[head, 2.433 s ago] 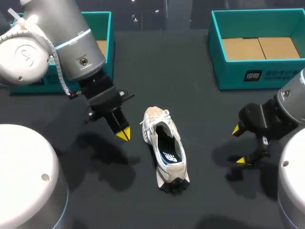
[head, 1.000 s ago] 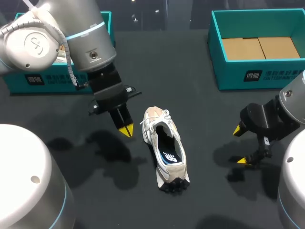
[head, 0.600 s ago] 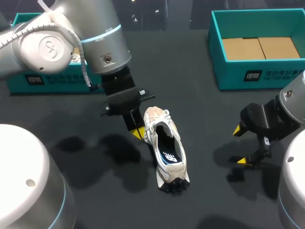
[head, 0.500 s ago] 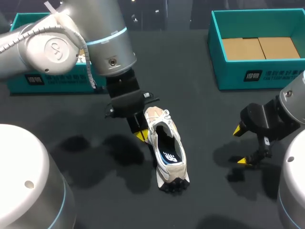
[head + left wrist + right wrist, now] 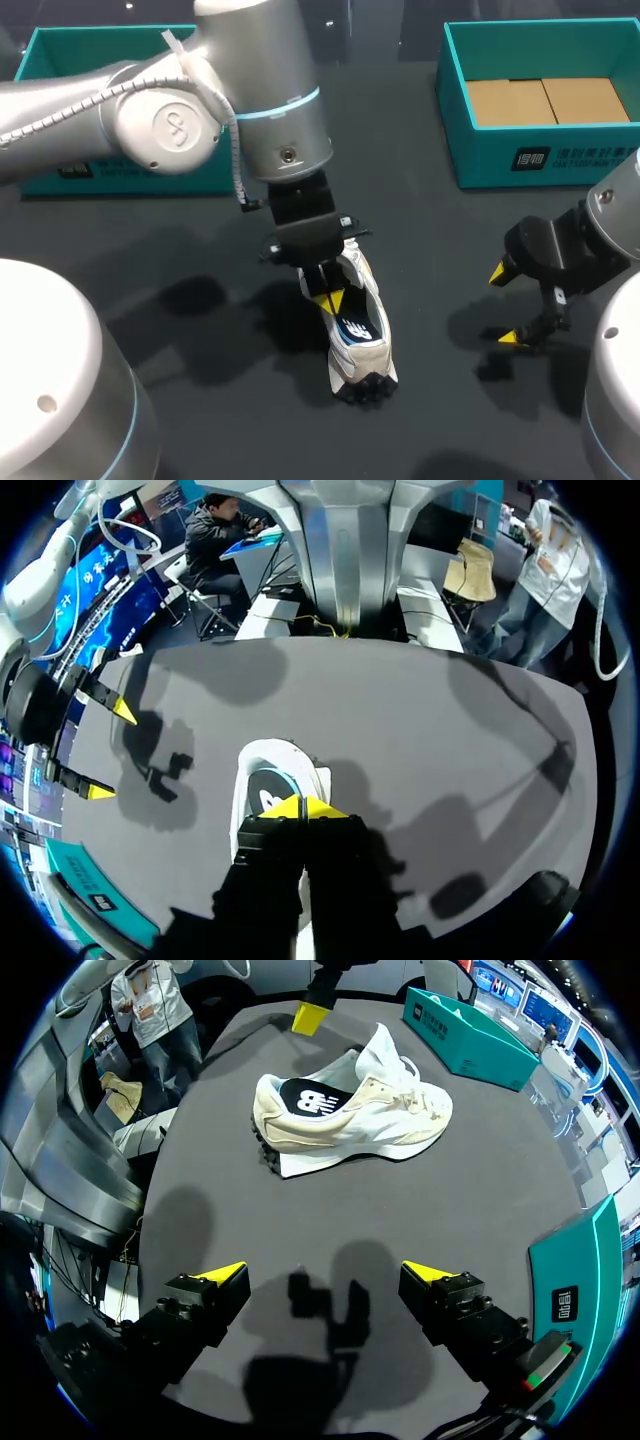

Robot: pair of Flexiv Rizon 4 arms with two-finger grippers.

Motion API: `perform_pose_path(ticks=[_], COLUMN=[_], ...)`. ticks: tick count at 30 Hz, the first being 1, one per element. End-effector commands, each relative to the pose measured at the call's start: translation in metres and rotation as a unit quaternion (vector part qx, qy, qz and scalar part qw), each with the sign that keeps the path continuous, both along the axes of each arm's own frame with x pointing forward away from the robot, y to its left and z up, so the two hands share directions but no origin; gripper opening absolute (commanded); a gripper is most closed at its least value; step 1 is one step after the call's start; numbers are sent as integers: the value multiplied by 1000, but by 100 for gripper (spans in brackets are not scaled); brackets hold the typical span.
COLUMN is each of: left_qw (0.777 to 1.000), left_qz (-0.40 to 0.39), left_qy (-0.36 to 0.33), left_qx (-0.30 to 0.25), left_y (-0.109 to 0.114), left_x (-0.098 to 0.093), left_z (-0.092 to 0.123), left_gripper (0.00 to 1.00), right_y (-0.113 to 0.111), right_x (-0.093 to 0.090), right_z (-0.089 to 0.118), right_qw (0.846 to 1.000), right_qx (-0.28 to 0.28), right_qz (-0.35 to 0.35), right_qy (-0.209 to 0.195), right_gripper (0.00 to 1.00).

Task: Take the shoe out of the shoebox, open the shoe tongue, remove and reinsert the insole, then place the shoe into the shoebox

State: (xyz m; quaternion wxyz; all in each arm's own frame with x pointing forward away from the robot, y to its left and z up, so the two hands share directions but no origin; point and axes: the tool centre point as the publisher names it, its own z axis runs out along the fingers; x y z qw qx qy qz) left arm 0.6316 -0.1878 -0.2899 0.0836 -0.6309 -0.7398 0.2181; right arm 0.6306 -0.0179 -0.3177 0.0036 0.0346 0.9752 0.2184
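Fairly bright, even light falls from overhead onto the dark grey matte tabletop (image 5: pixel 150 250), which stays dull under it. The left arm's glossy silver casing (image 5: pixel 270 90) carries soft highlights. That arm throws several soft, overlapping shadows beside the white-and-beige mesh sneaker (image 5: pixel 358 330). The right gripper (image 5: pixel 322 1273) casts a darker shadow between its spread fingers.

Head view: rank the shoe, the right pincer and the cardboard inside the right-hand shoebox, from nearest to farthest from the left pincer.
1. The shoe, mid-table, directly under the left pincer.
2. The right pincer, off to the right of the shoe.
3. The cardboard, inside the shoebox at the far right of the table.
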Motion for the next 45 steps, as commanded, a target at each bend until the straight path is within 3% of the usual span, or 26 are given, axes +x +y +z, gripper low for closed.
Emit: perform_pose_path(ticks=[1,7,14,33,45], left_qw=[1000,1000,1000,999,997], left_qz=[-4,-4,-1,-26,-30], left_qy=[4,0,12,11,-15], left_qx=[7,15,24,43,66], left_y=[-7,-10,4,-5,-21], left_x=[1,1,14,11,4], left_z=[-7,-14,4,-4,-35], left_gripper=[0,0,0,0,0], right_y=[0,0,0,0,0], right_x=[-2,-2,-2,-2,-2], right_z=[0,0,0,0,0], right_qw=[1000,1000,1000,1000,1000], right_qx=[-2,-2,-2,-2,-2], right_qz=[-1,-1,-1,-1,-1], right_qy=[-2,-2,-2,-2,-2], right_gripper=[100,100,100,100,100])
